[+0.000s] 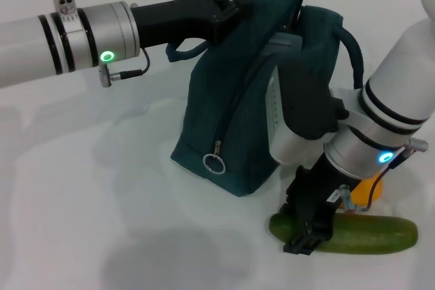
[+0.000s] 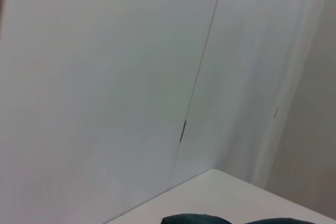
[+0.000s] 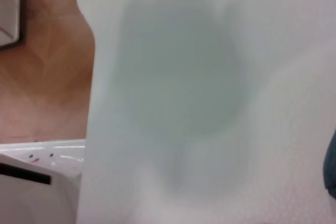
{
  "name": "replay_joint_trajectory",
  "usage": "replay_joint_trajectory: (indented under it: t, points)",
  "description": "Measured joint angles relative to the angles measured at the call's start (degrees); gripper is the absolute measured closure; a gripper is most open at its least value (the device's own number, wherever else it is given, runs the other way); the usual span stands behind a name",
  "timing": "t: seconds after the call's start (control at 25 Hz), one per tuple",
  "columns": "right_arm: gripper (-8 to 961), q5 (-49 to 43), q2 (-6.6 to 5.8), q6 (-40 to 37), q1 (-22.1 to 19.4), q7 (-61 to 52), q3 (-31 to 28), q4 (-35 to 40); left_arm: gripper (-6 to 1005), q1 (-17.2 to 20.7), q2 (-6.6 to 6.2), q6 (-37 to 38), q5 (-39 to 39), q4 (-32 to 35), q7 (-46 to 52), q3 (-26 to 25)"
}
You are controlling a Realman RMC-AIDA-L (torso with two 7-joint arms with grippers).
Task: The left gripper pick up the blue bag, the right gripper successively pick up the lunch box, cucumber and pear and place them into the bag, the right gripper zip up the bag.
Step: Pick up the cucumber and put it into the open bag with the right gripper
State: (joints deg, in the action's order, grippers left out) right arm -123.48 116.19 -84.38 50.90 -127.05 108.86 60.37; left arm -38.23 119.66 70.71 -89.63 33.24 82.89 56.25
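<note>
Gripping the bag (image 1: 234,120) top with my left claw (image 1: 228,15), I centre the right claw (image 1: 307,236), fingers apart, over the cucumber (image 1: 370,233) on the worktop (image 1: 88,202) beside it before squeezing.

There is a small white label on the right claw, but no text, brand or number can be read anywhere in these views, on the things or the arms.
</note>
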Motion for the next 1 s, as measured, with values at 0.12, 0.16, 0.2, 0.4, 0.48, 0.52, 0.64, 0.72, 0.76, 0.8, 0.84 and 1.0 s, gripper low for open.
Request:
replay_joint_trajectory:
  t: [0.12, 0.16, 0.2, 0.4, 0.48, 0.52, 0.64, 0.72, 0.76, 0.8, 0.84, 1.0]
  points:
    - [368, 0.6, -0.09, -0.9, -0.8, 1.1, -2.3, 0.7, 963, 0.2, -0.04, 0.1, 0.0, 0.0, 0.0, 0.0]
    - [380, 1.1, -0.12, -1.5, -1.3, 2.0, -3.8, 0.9, 963, 0.3, -0.04, 0.2, 0.0, 0.0, 0.0, 0.0]
    - [392, 1.6, -0.18, -2.2, -1.9, 3.0, -5.4, 1.0, 963, 0.4, -0.05, 0.2, 0.0, 0.1, 0.0, 0.0]
    - [392, 6.6, -0.43, -10.1, -6.4, 12.1, -19.2, 1.6, 963, 0.8, -0.05, 0.4, 0.0, 0.4, 0.0, -0.2]
    - [392, 8.7, -0.54, -13.4, -8.6, 15.4, -24.6, 2.3, 963, 1.1, -0.1, 0.8, 0.1, 0.5, 0.0, -0.2]
    - [392, 10.0, -0.59, -15.0, -9.9, 17.0, -27.6, 2.9, 963, 1.2, -0.14, 1.1, 0.3, 0.6, 0.0, -0.3]
    - [393, 13.9, -0.69, -18.1, -13.5, 22.4, -36.0, 3.6, 962, 1.4, -0.18, 1.5, 0.5, 0.7, -0.1, -0.5]
    - [393, 16.4, -0.7, -18.5, -15.2, 25.2, -40.4, 3.1, 962, 1.6, -0.17, 2.0, 0.5, 1.5, -0.2, -0.5]
    - [393, 18.1, -0.7, -18.5, -15.8, 26.8, -43.0, 2.2, 962, 1.7, -0.16, 2.1, 0.5, 1.7, -0.2, -0.5]
    - [393, 19.5, -0.74, -18.7, -16.2, 27.8, -44.7, 1.3, 962, 1.8, -0.14, 2.3, 0.5, 1.9, -0.2, -0.5]
    - [393, 20.9, -0.74, -18.9, -16.4, 28.6, -45.9, 0.7, 962, 1.8, -0.14, 2.3, 0.5, 1.9, -0.2, -0.5]
    - [393, 28.4, -0.75, -18.9, -18.3, 32.0, -49.8, -1.3, 962, 1.9, -0.16, 2.7, 0.5, 2.2, -0.2, -0.2]
